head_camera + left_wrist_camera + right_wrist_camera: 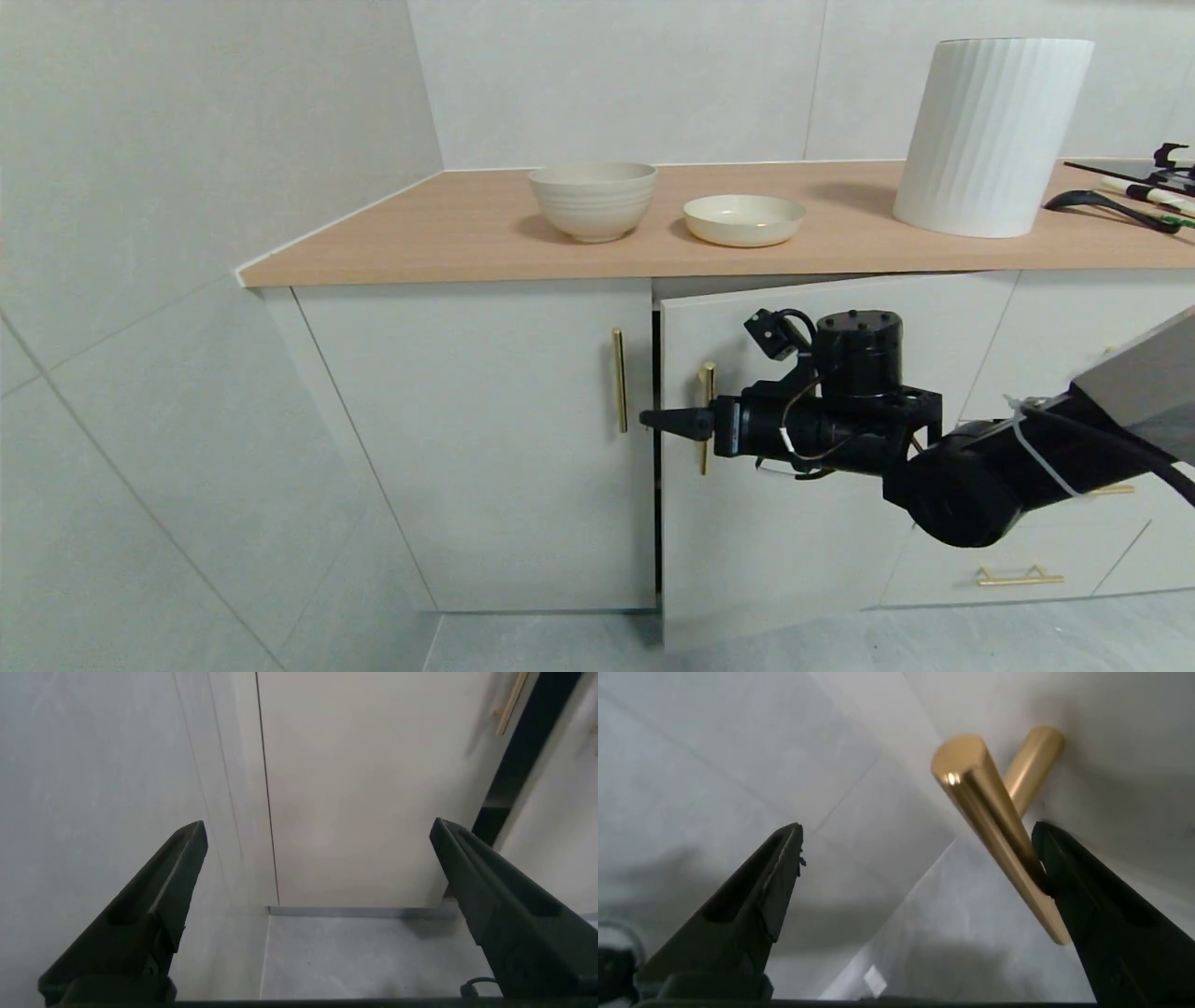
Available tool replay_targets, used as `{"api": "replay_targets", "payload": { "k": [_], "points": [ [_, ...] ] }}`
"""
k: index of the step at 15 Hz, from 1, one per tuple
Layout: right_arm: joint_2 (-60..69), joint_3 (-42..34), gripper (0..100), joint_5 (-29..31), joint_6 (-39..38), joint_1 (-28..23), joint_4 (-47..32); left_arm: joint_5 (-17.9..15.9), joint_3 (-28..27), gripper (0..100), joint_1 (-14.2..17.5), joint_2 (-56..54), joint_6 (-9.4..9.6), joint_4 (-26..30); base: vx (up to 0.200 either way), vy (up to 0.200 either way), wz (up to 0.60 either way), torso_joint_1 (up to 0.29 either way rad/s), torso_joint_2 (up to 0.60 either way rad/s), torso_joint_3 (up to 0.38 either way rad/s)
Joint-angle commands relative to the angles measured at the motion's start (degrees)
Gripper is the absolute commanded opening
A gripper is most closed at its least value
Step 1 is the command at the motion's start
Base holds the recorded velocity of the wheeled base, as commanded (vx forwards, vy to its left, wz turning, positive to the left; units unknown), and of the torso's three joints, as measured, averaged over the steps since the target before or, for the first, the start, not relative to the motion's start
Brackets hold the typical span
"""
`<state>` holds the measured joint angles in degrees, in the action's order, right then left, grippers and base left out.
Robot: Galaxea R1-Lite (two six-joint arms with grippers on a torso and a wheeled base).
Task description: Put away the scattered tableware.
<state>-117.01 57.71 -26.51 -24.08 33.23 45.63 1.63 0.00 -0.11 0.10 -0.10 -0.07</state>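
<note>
A deep beige bowl (593,199) and a shallow cream dish (744,219) stand side by side on the wooden counter (448,233). Below them, the right cabinet door (794,541) is slightly ajar, with a dark gap along its left edge. My right gripper (667,420) is level with this door's gold handle (707,415). In the right wrist view the right gripper (915,840) is open, and the handle (999,831) lies between the fingers, close against one fingertip (1064,868). My left gripper (318,831) is open and holds nothing, facing a cabinet door and the floor.
A tall white ribbed cylinder (990,135) stands on the counter at the right, with dark utensils (1120,201) beyond it. The left cabinet door (467,439) is closed, with its own gold handle (619,380). A drawer handle (1019,577) sits low right. Tiled wall runs along the left.
</note>
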Motion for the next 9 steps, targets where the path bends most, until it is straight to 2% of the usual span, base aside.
{"api": "replay_targets", "payload": {
  "k": [1,4,9],
  "points": [
    [4.15,-3.22,100,-0.64,-0.09,1.49,0.16,0.04,0.0,100,0.02,0.08,0.01,-0.01,0.0,0.0,0.0,0.0,0.0,0.0],
    [10.04,-10.16,100,-0.82,-0.09,4.03,0.16,0.04,0.0,100,0.02,0.08,0.01,-0.01,0.0,0.0,0.0,0.0,0.0,0.0],
    [17.43,-18.69,100,-1.52,-0.09,5.18,0.25,0.04,0.0,100,0.02,0.08,0.1,-0.01,0.0,0.0,0.0,0.0,0.0,0.0]
  ]
}}
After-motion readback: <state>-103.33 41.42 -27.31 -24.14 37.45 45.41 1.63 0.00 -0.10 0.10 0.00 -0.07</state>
